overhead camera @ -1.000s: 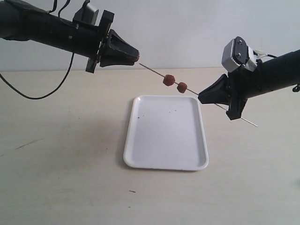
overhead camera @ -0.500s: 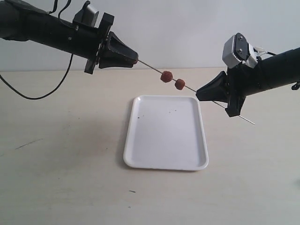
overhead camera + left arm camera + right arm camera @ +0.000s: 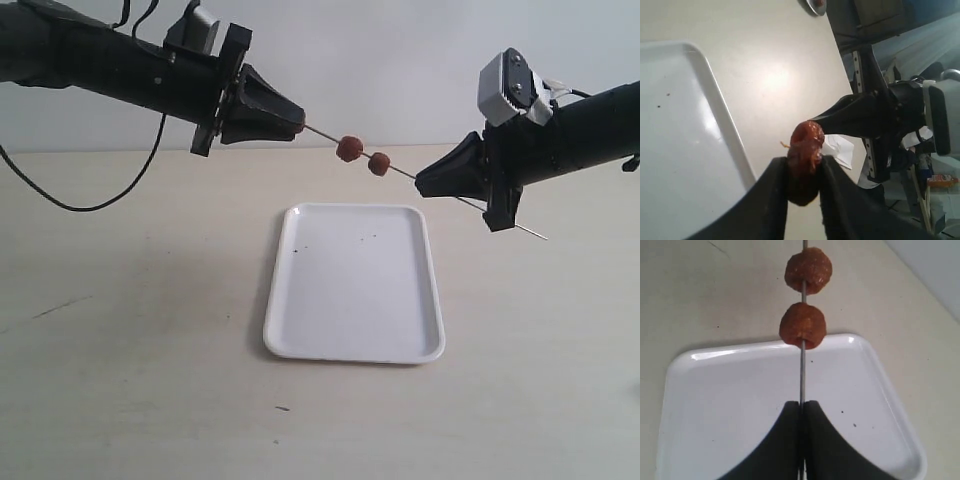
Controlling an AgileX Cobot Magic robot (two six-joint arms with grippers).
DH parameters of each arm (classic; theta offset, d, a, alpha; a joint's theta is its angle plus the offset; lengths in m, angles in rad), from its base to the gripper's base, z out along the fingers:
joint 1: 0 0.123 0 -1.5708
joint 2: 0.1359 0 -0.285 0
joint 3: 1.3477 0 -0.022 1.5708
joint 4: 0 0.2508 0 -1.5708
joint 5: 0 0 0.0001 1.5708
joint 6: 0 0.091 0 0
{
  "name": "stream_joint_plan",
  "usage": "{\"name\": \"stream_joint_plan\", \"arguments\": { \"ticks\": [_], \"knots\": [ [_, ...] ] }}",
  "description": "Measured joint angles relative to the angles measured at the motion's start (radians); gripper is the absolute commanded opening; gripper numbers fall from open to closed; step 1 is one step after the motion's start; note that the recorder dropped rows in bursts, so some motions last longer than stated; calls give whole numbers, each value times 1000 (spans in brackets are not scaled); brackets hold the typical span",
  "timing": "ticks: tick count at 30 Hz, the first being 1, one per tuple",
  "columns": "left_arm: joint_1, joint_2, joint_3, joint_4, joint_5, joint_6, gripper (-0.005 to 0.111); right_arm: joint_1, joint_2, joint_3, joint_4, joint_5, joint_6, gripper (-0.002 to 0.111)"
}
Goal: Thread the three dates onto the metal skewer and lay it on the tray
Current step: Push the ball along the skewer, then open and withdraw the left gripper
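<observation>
Two reddish-brown dates (image 3: 349, 148) (image 3: 378, 163) sit side by side on the thin metal skewer (image 3: 404, 174), held in the air above the far edge of the white tray (image 3: 355, 340). My right gripper (image 3: 420, 183) is shut on the skewer (image 3: 802, 375) below the two dates (image 3: 803, 325) (image 3: 808, 269); the rod's tail sticks out behind it. My left gripper (image 3: 298, 122) is shut on the third date (image 3: 805, 150) at the skewer's other end. The rod's tip is hidden at that date.
The tray (image 3: 730, 400) lies flat on a pale table (image 3: 130, 330) with a few dark specks on it. A black cable (image 3: 90, 200) hangs from the left arm over the table's back left.
My right arm has risen slightly, carrying the skewer and its two dates higher. The left gripper with the third date has closed in on the skewer's tip, shortening the bare rod between it and the dates.
</observation>
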Motion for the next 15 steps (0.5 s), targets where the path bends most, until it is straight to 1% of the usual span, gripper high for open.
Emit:
{"name": "stream_joint_plan", "arguments": {
  "ticks": [9,15],
  "knots": [
    [-39,0,0,-9,0,12,23,2,40,-39,16,65,0,0],
    [-48,0,0,-11,0,29,23,2,56,-58,42,103,0,0]
  ]
}}
